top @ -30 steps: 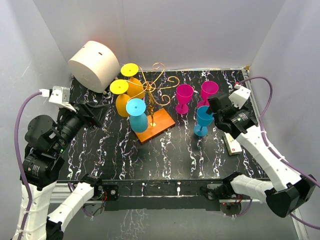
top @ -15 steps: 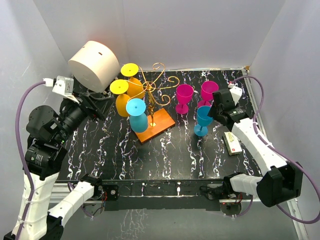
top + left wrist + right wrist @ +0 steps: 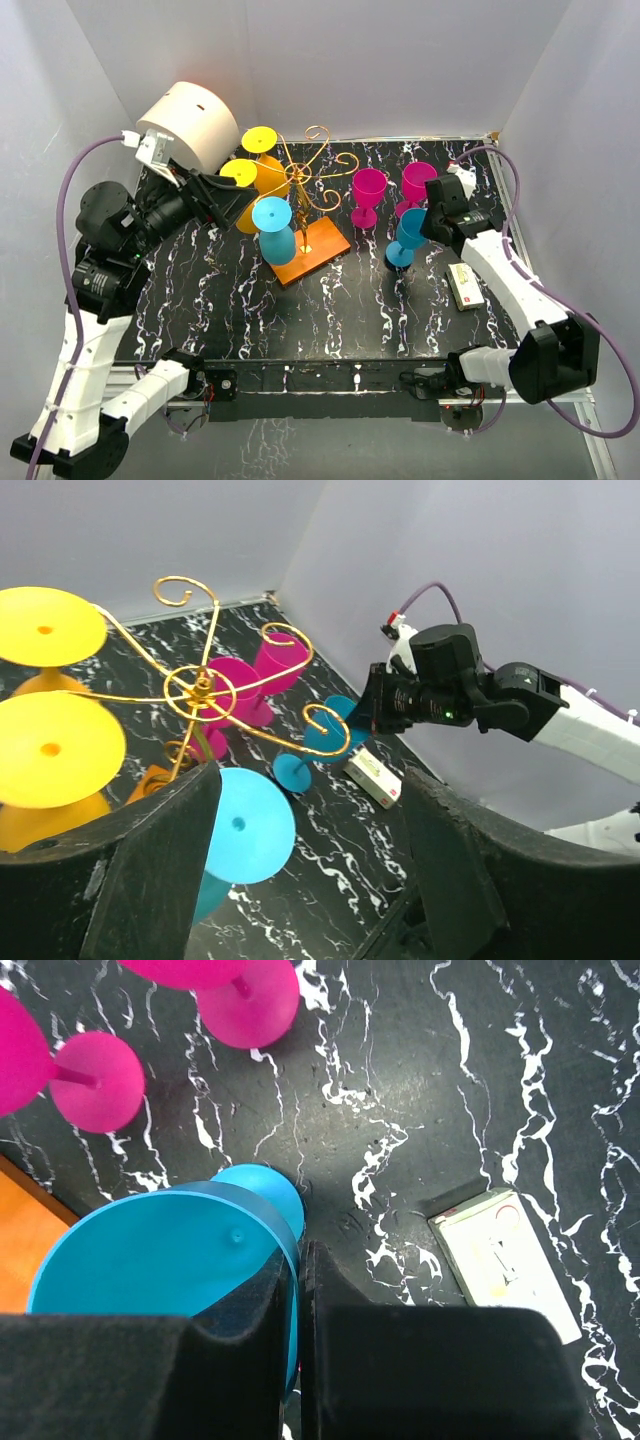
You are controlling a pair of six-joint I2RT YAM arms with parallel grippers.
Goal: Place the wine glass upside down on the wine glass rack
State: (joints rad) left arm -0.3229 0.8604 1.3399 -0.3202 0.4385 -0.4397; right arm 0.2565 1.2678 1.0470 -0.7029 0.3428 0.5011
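The blue wine glass (image 3: 408, 238) is to the right of the wine glass rack (image 3: 305, 185), its foot just off the black marble table. My right gripper (image 3: 425, 222) is shut on the glass's rim, one finger inside the bowl (image 3: 150, 1260) and one outside. The gold wire rack (image 3: 200, 685) on its orange-brown base (image 3: 318, 255) holds two yellow glasses (image 3: 250, 175) and a blue glass (image 3: 274, 232) upside down. My left gripper (image 3: 232, 198) hangs open at the rack's left, holding nothing, with the rack's scrolls beyond its fingers (image 3: 150, 870).
Two magenta glasses (image 3: 368, 195) (image 3: 418, 185) stand upright just behind the held glass. A small white box (image 3: 465, 286) lies on the table to the right. A large white cylinder (image 3: 188, 132) sits at the back left corner. Walls close in on both sides.
My right gripper has closed on the blue glass's rim. The left arm has swung up and right toward the rack, its jaws a little wider.
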